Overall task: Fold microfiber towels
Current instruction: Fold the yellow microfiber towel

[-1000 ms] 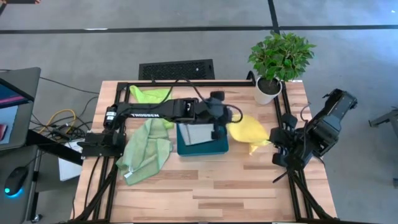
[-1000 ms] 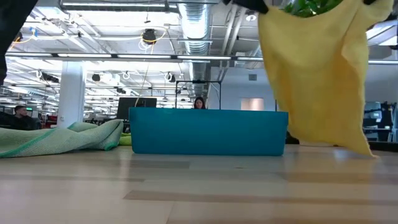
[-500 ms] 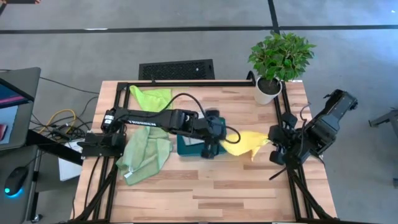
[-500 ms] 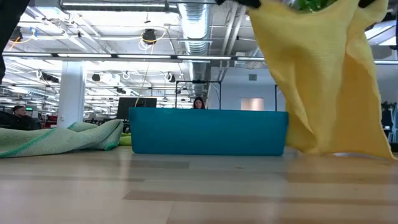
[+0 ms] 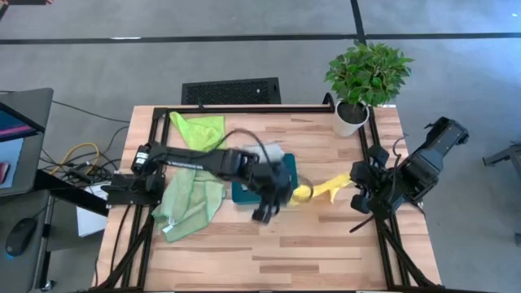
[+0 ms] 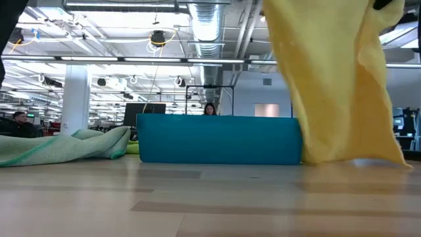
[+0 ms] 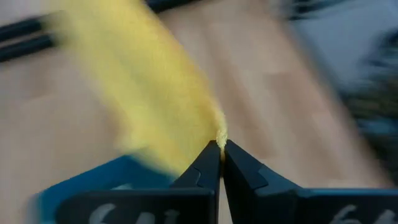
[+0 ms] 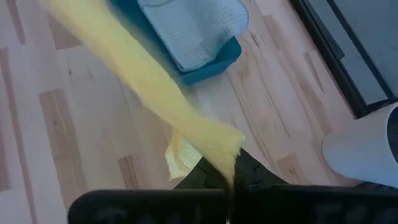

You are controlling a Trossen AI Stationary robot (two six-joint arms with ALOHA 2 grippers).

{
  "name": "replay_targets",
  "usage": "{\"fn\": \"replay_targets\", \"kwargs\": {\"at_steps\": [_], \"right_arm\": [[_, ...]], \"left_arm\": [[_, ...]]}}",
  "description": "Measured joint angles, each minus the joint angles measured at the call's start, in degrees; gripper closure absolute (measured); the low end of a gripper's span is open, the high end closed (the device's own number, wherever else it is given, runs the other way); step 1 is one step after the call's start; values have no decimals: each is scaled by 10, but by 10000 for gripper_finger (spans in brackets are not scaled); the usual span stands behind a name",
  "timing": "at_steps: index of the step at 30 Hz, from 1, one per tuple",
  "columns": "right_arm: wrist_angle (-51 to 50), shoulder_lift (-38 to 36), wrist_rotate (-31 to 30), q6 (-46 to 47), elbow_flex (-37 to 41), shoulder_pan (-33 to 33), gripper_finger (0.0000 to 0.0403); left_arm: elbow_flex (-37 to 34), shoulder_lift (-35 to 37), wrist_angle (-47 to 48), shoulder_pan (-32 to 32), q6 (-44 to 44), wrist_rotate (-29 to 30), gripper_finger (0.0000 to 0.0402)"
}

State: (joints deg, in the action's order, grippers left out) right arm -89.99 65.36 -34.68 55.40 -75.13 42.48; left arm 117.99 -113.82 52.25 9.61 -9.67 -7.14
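Observation:
The yellow towel (image 5: 326,189) stretches as a narrow band between my two grippers, just right of the teal tray (image 5: 240,195). My left gripper (image 5: 295,194) is shut on its left end and my right gripper (image 5: 352,181) on its right end. In the low view the yellow towel (image 6: 335,85) hangs down, its lower edge (image 6: 358,160) on the table. A light grey towel (image 8: 193,25) lies in the tray. The sage green towel (image 5: 191,199) lies crumpled on the table left of the tray. The lime green towel (image 5: 199,129) lies at the far left. My left gripper pinches the yellow towel's end (image 7: 218,134) between its two fingertips, slanting down from the table's left. The cloth runs away from the fingers toward the other gripper. One layer or several, I cannot tell. My right gripper pinches the bunched other end of the yellow towel (image 8: 225,144) between its fingers, slanting down from the table's right. A loose corner (image 8: 180,158) droops beside the fingers, and the cloth runs off toward the tray.
A potted plant (image 5: 362,81) in a white pot stands at the table's far right corner. Black frame rails (image 5: 244,108) run along the far edge and both sides. Bare wood (image 5: 285,252) lies along the near half of the table.
My left gripper has swung from over the tray toward the table's near edge and tipped further down, still shut on the yellow towel's end. The towel has been drawn from a wider hanging spread into a narrow band, its lower edge now on the table.

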Motion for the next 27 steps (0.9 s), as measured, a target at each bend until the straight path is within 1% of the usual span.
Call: {"fn": "replay_targets", "kwargs": {"at_steps": [3,5,7,10,13,15,18,20,22,24,27], "right_arm": [[6,0,0,1,0,0,395],[0,0,-1,1,0,0,394],[-2,0,-4,1,0,0,395],[-2,0,-24,9,0,-1,395],[0,0,-38,16,4,-9,395],[-1,0,-42,18,13,-19,395],[-1,0,-40,21,25,-36,395],[0,0,-40,15,33,-45,395],[-1,0,-39,5,37,-54,395],[0,-1,-39,-3,38,-62,395],[-1,-10,-40,-12,38,-67,395]], "left_arm": [[0,0,12,13,-3,-36,401],[0,1,20,12,-12,-35,401],[0,2,15,12,-11,-7,401],[0,2,-9,9,9,67,401],[0,2,-41,-12,10,140,401],[0,-3,-74,-28,4,165,401],[0,-8,-108,-48,-2,166,401],[1,-16,-146,-59,-22,166,401],[-1,-20,-162,-71,-40,168,401],[0,-23,-208,-80,-61,169,401],[0,-23,-237,-86,-79,172,401]]}}
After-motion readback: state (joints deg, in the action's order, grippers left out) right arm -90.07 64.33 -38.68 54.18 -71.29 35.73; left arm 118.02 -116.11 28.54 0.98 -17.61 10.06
